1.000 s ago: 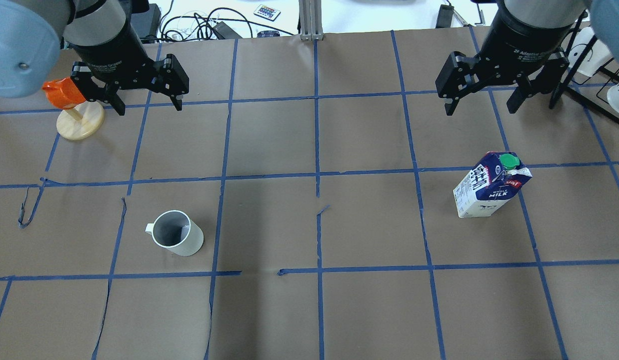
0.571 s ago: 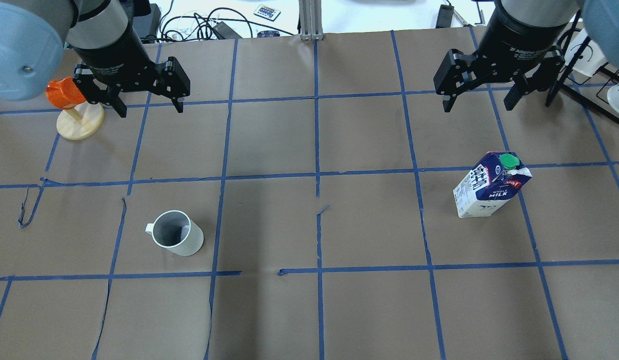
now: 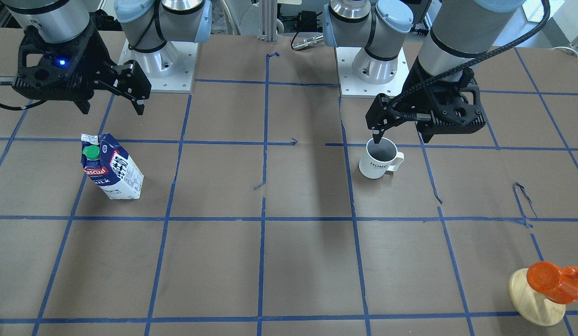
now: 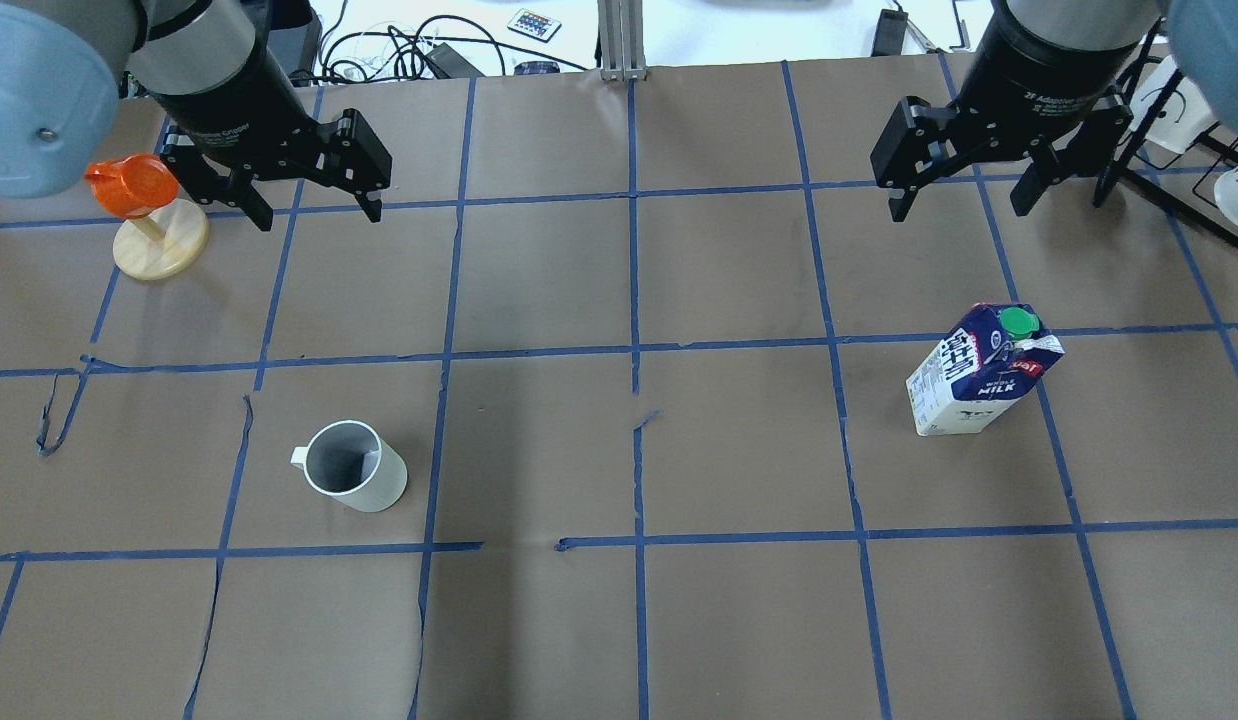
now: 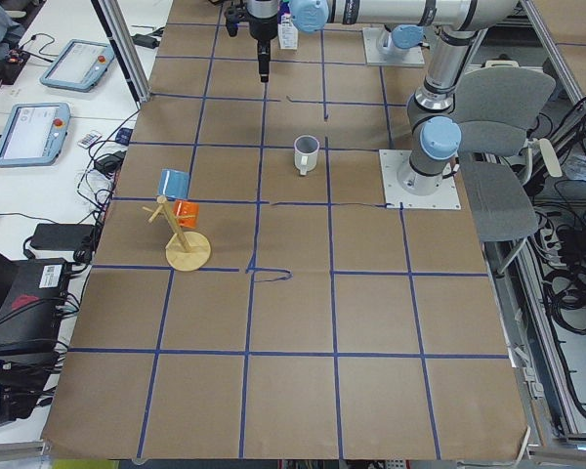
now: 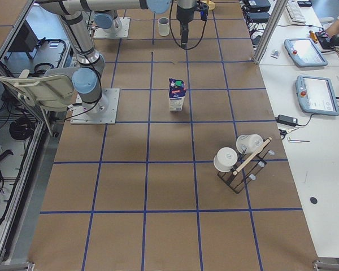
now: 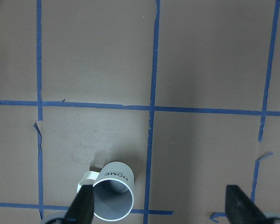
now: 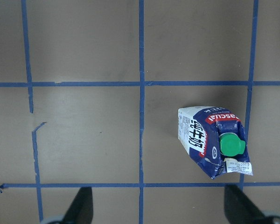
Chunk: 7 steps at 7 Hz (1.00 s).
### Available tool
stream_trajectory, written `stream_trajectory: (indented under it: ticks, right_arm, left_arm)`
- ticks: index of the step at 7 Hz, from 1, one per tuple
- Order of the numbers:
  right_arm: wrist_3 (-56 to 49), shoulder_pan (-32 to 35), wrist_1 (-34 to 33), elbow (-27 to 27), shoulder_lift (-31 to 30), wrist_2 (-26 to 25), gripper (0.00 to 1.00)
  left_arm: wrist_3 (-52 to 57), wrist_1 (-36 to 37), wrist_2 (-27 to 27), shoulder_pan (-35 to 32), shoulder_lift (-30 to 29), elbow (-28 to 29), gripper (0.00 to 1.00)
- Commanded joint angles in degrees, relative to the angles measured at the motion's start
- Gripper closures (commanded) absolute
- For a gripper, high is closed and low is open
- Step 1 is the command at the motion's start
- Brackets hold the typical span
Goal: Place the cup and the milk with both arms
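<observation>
The white cup (image 4: 354,478) stands upright on the brown paper at front left, with its handle toward the table's left end; it also shows in the front view (image 3: 377,161) and the left wrist view (image 7: 113,196). The blue and white milk (image 4: 979,370) stands on the right, green cap up, and shows in the front view (image 3: 112,167) and the right wrist view (image 8: 212,140). My left gripper (image 4: 322,215) is open and empty, high above the table, farther back than the cup. My right gripper (image 4: 961,208) is open and empty, high beyond the milk.
An orange cup on a wooden disc stand (image 4: 144,215) sits at far left, well away from my left gripper. A mug rack with white cups (image 4: 1179,120) stands at far right. Cables and a remote (image 4: 534,24) lie beyond the far edge.
My left gripper has shifted slightly to the right, uncovering more of the orange cup. My right gripper has moved slightly toward the far edge. Cup and milk have not moved.
</observation>
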Motion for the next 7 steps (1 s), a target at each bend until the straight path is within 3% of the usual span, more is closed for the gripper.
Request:
stream_trajectory:
  ticks: [1,7]
  right_arm:
    - [-0.7,0.2,-0.4,-0.1,-0.2,0.4,0.00]
    - [-0.8,-0.3,-1.5,0.2,-0.5,0.3,0.00]
  left_arm:
    - [0.1,0.0,0.0,0.1,0.1,-0.1,0.00]
    - [-0.1,0.0,-0.3,0.0,0.0,-0.1,0.00]
